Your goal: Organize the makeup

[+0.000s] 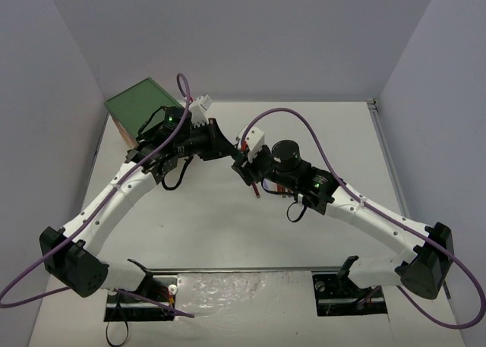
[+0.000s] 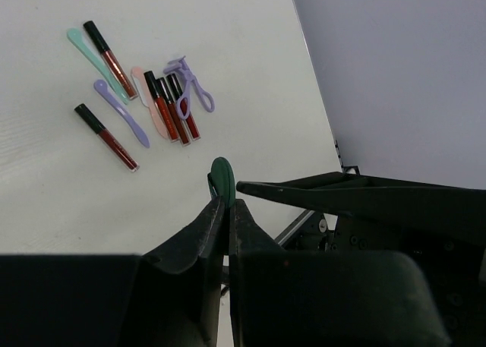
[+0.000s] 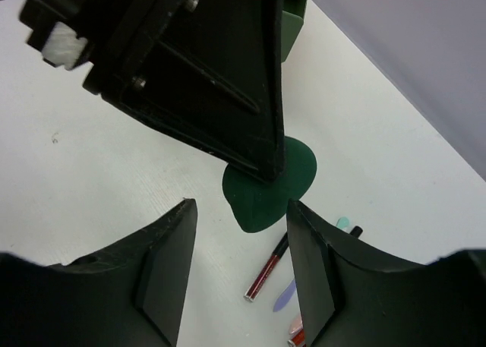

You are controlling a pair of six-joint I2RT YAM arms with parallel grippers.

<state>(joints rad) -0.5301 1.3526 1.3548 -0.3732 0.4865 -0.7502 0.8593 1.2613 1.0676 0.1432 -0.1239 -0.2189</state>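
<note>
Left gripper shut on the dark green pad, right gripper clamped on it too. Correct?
Half right. The left gripper is shut on the dark green pad, but the right gripper is open, its fingers spread either side of the pad. The right wrist view shows it.

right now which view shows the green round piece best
Right wrist view: the green round piece shows its broad face. Left wrist view shows it edge-on, pinched by the left gripper; top view hides it.
</note>
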